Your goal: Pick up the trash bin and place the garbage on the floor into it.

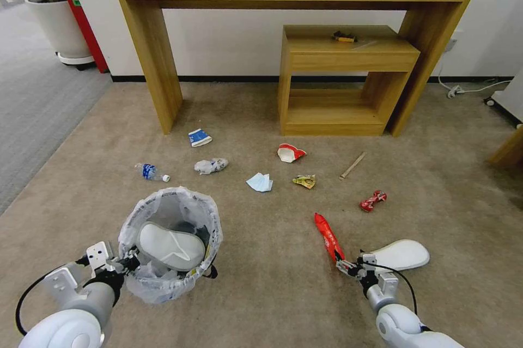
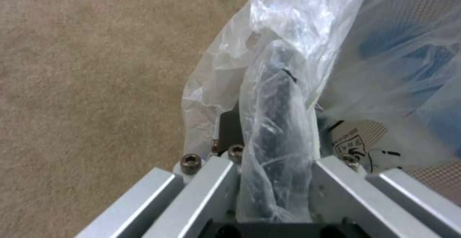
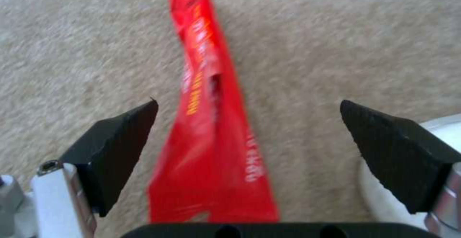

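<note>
Left hand point(image 1: 129, 264) clamped on the bagged rim of the trash bin point(image 1: 170, 243), held low at front left, one slipper point(image 1: 170, 247) inside. Right hand point(image 3: 247, 130) low over the floor point(image 1: 272, 282), fingers spread astride the red wrapper point(image 3: 211, 133).

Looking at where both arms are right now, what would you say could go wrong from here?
1. The right gripper has its jaws open around the red wrapper, which lies flat on the carpet; closing may pinch only thin film and slip.
2. The remaining white slipper sits right beside that gripper and could get nudged.
3. The left gripper holds the trash bin by its bag-covered rim, so the bag might tear or the bin tilt.
</note>
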{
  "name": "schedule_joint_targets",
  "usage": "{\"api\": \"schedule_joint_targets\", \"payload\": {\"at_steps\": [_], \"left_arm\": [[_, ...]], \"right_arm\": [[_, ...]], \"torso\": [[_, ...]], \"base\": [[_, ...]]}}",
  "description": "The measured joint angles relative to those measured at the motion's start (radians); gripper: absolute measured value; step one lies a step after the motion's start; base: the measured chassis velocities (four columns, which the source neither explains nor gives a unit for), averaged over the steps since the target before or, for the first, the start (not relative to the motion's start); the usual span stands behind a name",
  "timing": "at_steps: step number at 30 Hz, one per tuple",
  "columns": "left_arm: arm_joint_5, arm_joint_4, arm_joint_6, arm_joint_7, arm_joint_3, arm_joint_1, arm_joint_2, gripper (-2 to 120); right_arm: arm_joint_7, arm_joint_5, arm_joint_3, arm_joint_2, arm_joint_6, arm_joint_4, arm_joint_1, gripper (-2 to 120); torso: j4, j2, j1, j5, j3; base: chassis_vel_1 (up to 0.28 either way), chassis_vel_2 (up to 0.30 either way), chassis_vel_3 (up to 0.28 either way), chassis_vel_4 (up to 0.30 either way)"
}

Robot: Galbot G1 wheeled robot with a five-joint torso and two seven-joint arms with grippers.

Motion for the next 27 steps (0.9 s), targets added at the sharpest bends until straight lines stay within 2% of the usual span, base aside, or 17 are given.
{"api": "schedule_joint_targets", "payload": {"at_steps": [3,7,13,14,19,22,23,26,27], "left_arm": [[0.000,0.000,0.000,-0.001,0.002,-0.002,-0.002,0],[0.000,0.000,0.000,-0.001,0.002,-0.003,-0.002,0],[-0.002,-0.001,-0.001,-0.001,0.000,-0.004,0.003,0],[-0.004,-0.001,-0.002,-0.001,0.000,-0.005,0.004,0],[-0.004,-0.001,-0.004,0.000,0.002,-0.006,0.005,0],[-0.004,-0.002,-0.006,0.000,0.003,-0.005,0.006,0],[-0.004,-0.002,-0.006,0.000,0.003,-0.005,0.006,0],[-0.004,-0.002,-0.007,0.001,0.004,-0.005,0.006,0],[-0.004,-0.002,-0.007,0.001,0.004,-0.005,0.006,0]], "right_arm": [[-0.006,-0.010,-0.014,0.015,0.007,-0.019,0.008,95],[-0.016,-0.025,-0.031,0.035,0.015,-0.049,0.019,85],[-0.022,-0.032,-0.042,0.055,0.022,-0.092,0.038,81],[-0.024,-0.036,-0.045,0.063,0.025,-0.108,0.046,75],[-0.028,-0.044,-0.045,0.082,0.029,-0.140,0.060,63],[-0.035,-0.056,-0.042,0.095,0.037,-0.165,0.065,50],[-0.035,-0.056,-0.042,0.095,0.037,-0.165,0.065,50],[-0.040,-0.065,-0.037,0.103,0.044,-0.171,0.063,32],[-0.040,-0.065,-0.037,0.103,0.044,-0.171,0.063,32]], "torso": [[0.0001,0.000,0.000,-0.0001,0.000],[0.0000,0.000,0.000,0.0000,0.000],[0.0000,0.000,0.000,-0.0001,0.000],[0.0000,0.000,0.000,0.0000,0.000],[0.0001,0.000,0.000,-0.0001,0.000],[-0.0001,0.000,0.000,-0.0003,0.000],[-0.0001,0.000,0.000,-0.0003,0.000],[0.0000,0.000,0.000,-0.0003,0.000],[0.0000,0.000,0.000,-0.0003,0.000]], "base": [[0.000,0.000,0.000,0.000],[0.000,0.000,0.000,0.000],[0.000,0.000,0.000,0.000],[0.000,0.000,0.000,0.000],[0.000,0.000,0.000,0.000],[0.000,0.000,0.000,0.000],[0.000,0.000,0.000,0.000],[0.000,0.000,0.000,0.000],[0.000,0.000,0.000,0.000]]}}
